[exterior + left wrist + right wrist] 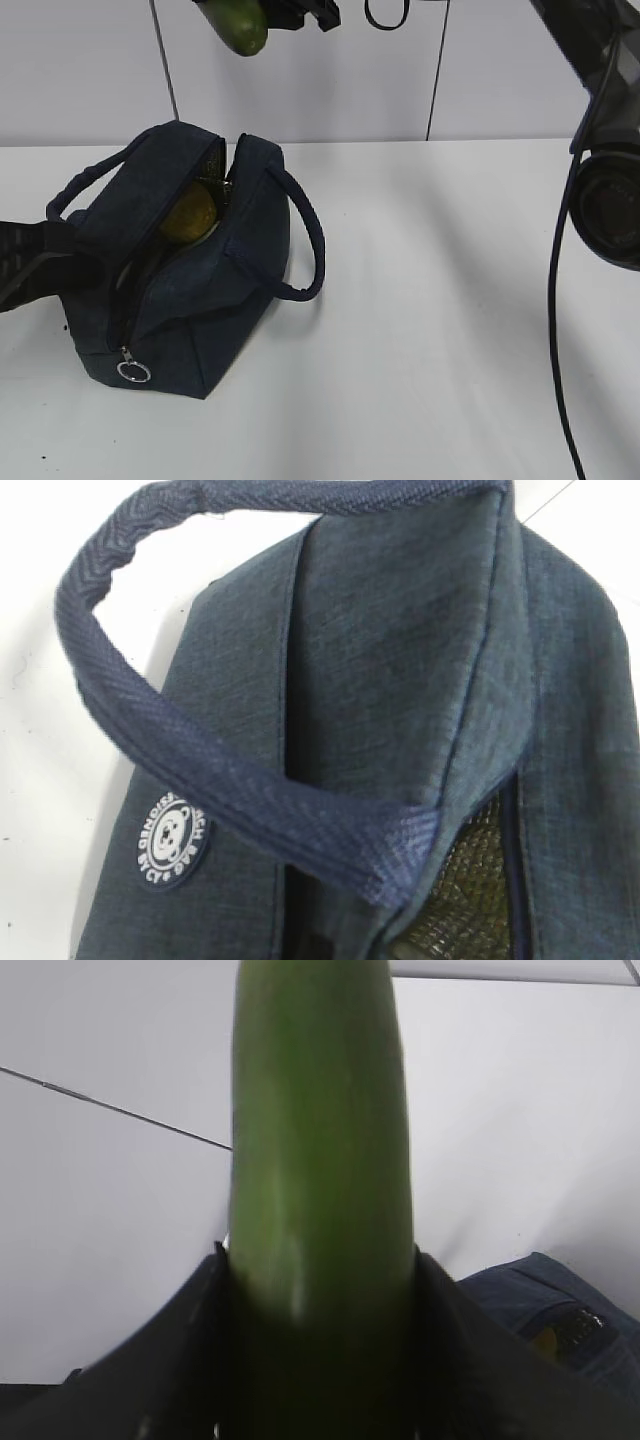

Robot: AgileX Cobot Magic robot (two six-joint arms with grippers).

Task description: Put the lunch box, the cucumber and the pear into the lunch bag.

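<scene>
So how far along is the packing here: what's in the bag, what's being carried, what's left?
Done: the pear shows yellow inside the open bag. The lunch box isn't clearly visible; it may sit under the pear, but I can't tell. In hand: the right tool grips the cucumber, held high above the bag. The left tool is in plain sight at the bag's left side. Left: lower the cucumber through the opening and release.

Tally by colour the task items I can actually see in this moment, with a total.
Dark navy: 1, the boxy fabric lunch bag
Dark green: 1, the smooth cucumber, clamped in the right gripper
Yellow: 1, a rounded item, probably the pear, inside the bag
Total: 3
The lunch box is not discernible.
</scene>
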